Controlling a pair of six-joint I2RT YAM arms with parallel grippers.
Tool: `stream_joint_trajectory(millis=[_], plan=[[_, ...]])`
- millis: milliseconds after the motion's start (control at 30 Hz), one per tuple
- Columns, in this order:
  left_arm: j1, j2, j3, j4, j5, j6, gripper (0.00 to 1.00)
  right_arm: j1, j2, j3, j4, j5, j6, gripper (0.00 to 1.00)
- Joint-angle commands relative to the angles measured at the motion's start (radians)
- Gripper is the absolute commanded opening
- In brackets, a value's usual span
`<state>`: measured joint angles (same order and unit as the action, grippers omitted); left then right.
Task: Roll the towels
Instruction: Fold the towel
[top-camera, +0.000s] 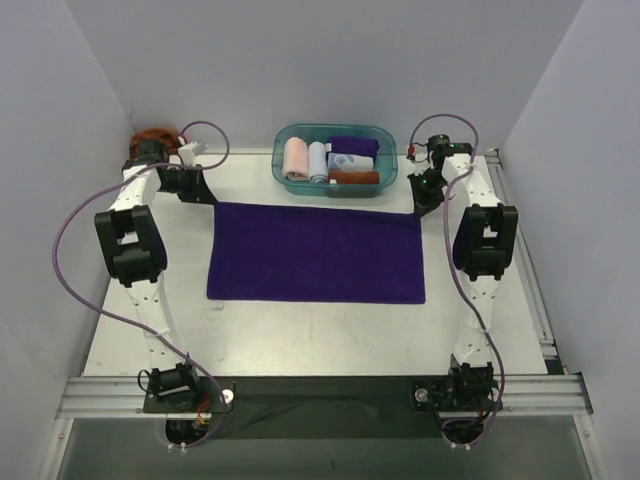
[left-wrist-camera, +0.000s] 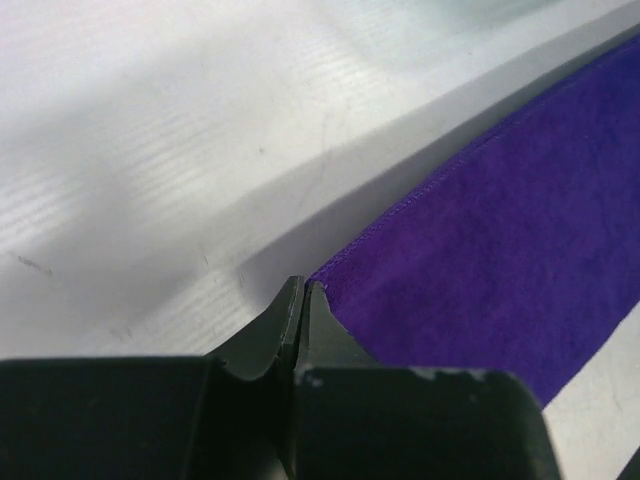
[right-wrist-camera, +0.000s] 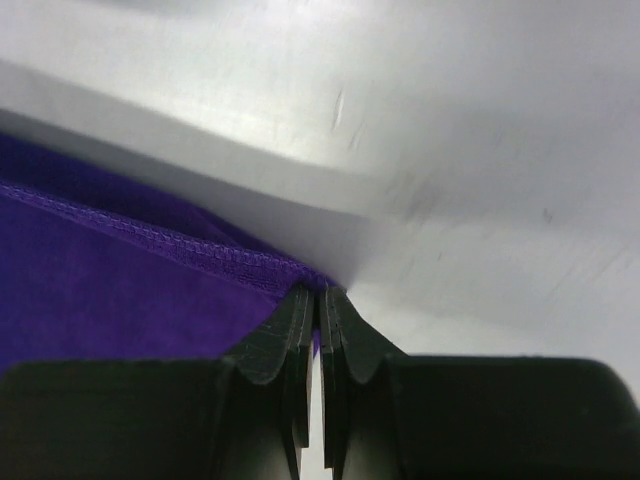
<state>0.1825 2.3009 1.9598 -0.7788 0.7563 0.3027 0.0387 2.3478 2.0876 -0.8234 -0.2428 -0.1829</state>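
The deep purple towel (top-camera: 316, 252) lies spread out in the middle of the table, its far edge lifted by both grippers. My left gripper (top-camera: 205, 195) is at its far left corner. In the left wrist view the gripper (left-wrist-camera: 303, 285) is shut, its tips pressed together right where the towel's (left-wrist-camera: 500, 240) corner ends. My right gripper (top-camera: 425, 205) is at the far right corner. There the gripper (right-wrist-camera: 320, 292) is shut on the hemmed corner of the towel (right-wrist-camera: 120, 290), and purple shows between the pads. A rust-brown towel (top-camera: 355, 178) lies rolled in the bin.
A teal bin (top-camera: 389, 160) stands at the back centre, just beyond the towel's far edge. It holds rolled pink, pale blue and white patterned cloths and a purple one. An orange-brown object (top-camera: 155, 136) sits at the back left corner. Walls close in on both sides.
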Motion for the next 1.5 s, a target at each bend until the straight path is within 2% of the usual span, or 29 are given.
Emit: stream_joint_trajectory(millis=[0, 133, 233, 433, 600, 733, 933, 1167, 1333, 1467], plan=[[0.035, -0.159, -0.067, -0.088, 0.074, 0.068, 0.00, -0.008, -0.186, -0.099, -0.046, -0.053, -0.009, 0.00], [0.067, -0.230, -0.160, -0.213, 0.078, 0.197, 0.00, -0.011, -0.289, -0.248, -0.060, -0.056, -0.029, 0.00], [0.078, -0.288, -0.252, -0.304, 0.019, 0.327, 0.00, -0.014, -0.344, -0.345, -0.085, -0.046, -0.053, 0.00], [0.089, -0.374, -0.433, -0.353, -0.034, 0.435, 0.00, -0.020, -0.398, -0.524, -0.111, -0.055, -0.073, 0.00], [0.086, -0.368, -0.574, -0.307, -0.066, 0.435, 0.00, -0.020, -0.361, -0.619, -0.091, -0.087, -0.058, 0.00], [0.087, -0.327, -0.593, -0.232, -0.091, 0.385, 0.00, -0.019, -0.321, -0.623, -0.054, -0.093, -0.037, 0.00], [0.087, -0.310, -0.556, -0.223, -0.098, 0.343, 0.00, -0.019, -0.324, -0.612, -0.056, -0.081, -0.027, 0.00], [0.094, -0.397, -0.500, -0.342, -0.110, 0.381, 0.00, -0.020, -0.445, -0.584, -0.128, -0.053, -0.050, 0.00], [0.107, -0.465, -0.532, -0.416, -0.110, 0.423, 0.00, -0.020, -0.507, -0.650, -0.157, -0.021, -0.073, 0.00], [0.107, -0.466, -0.573, -0.433, -0.133, 0.452, 0.00, -0.016, -0.529, -0.722, -0.134, -0.058, -0.075, 0.00]])
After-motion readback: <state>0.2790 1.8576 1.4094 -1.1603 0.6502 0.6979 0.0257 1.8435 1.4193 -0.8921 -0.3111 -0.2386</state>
